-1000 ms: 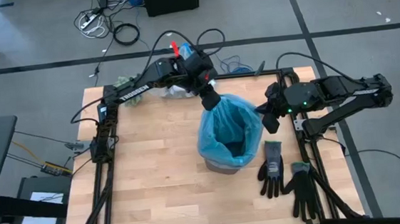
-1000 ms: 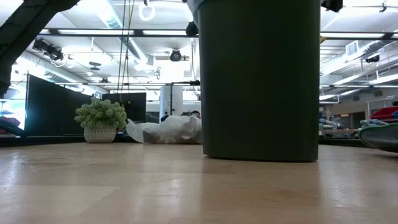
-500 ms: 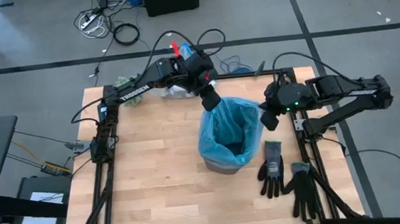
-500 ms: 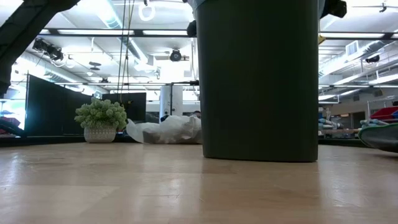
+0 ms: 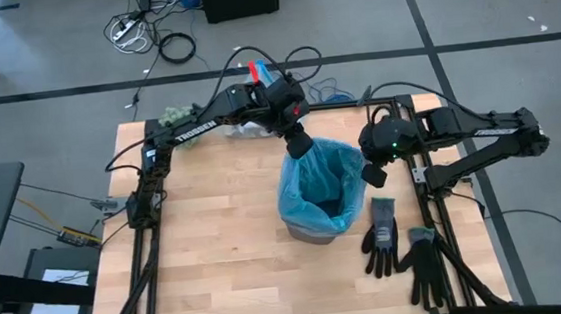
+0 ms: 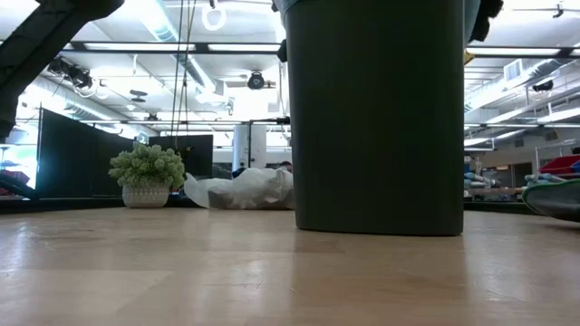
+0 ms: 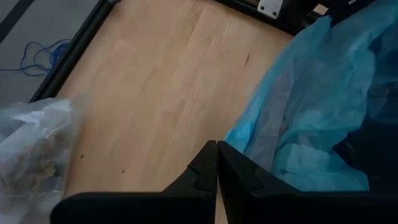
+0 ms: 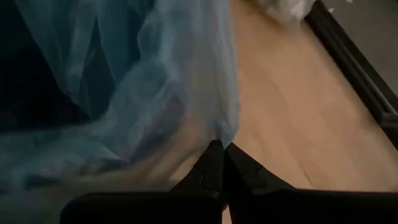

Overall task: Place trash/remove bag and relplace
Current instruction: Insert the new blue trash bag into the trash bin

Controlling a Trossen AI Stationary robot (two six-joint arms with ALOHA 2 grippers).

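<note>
Currently | we see left gripper (image 5: 301,147) pinching light-blue bag (image 5: 320,179) rim in black bin (image 6: 376,118) | right gripper (image 5: 371,176) pinching opposite rim | grey-white bag (image 6: 240,190) beyond bin on table (image 5: 217,242)

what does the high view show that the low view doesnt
Only the high view shows the light-blue bag lining the bin's mouth, the left gripper shut on its far rim, the right gripper shut on its right rim, and the black gloves on the table.

Only the low view shows the bin's dark outer wall, a green plant in a white pot, and the room behind.

Both show the wooden table and the crumpled grey-white bag at its far edge.
</note>
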